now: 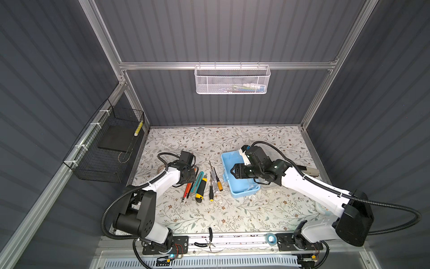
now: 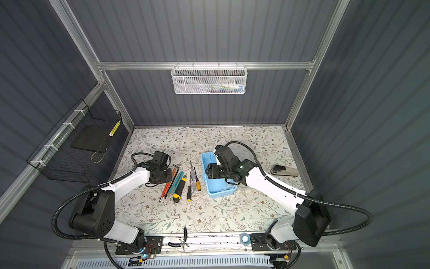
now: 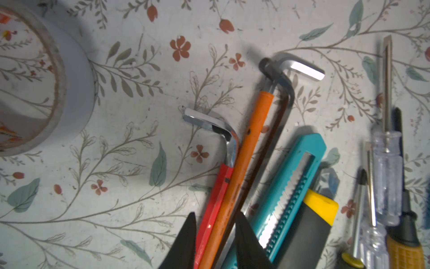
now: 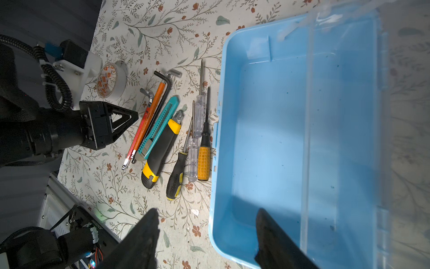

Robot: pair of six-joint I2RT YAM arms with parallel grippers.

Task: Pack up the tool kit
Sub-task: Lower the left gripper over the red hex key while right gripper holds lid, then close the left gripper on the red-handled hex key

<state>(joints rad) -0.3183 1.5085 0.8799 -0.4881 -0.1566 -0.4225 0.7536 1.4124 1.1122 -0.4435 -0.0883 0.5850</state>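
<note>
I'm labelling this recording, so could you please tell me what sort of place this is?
Probably a robot lab test cell: an aluminium frame with grey panels encloses a floral-covered table, two robot arms are mounted at its front, and tools lie beside a light-blue case.

No word, number or brand can be read. The tape roll [image 4: 111,80] has repeated orange printed marks on its inner core, too small to read. Small dark marks on the coloured sleeves of the hex keys [image 3: 246,151] are illegible. The contents of the white mesh basket [image 1: 209,81], upper middle of both top views, show only colour.
</note>
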